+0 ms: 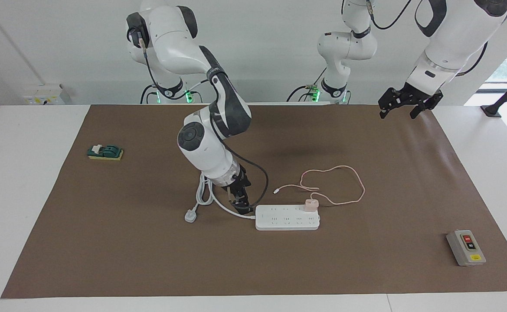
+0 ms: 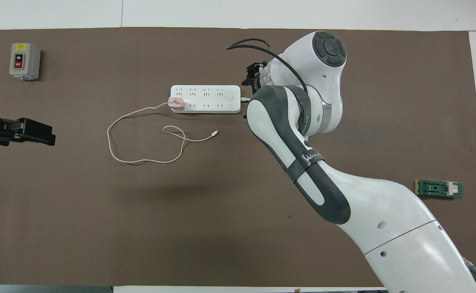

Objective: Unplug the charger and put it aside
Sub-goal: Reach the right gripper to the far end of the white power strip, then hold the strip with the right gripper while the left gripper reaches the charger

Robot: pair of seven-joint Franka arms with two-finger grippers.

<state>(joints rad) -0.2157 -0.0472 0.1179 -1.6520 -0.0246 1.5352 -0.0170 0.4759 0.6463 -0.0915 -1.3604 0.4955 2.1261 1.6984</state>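
Charger (image 1: 311,204): pale-pink cube, plugged into the power strip (image 1: 287,217) at the end toward the left arm; its thin pink cable (image 1: 348,182) loops on the bench (image 1: 106,242) nearer the robots.
Right gripper (image 1: 241,207): low at the strip's cord end, just beside its white cord (image 1: 229,210); its jaws are apart.
Left gripper (image 1: 409,104): waits raised over the mat's edge, jaws apart, holding nothing.
Step in hand: probably bracing the strip.
Doing it well: press the strip flat near its cord end, well apart from the charger, so that a straight upward pull frees the cube without lifting the strip.
Risk: snagging the white cord.
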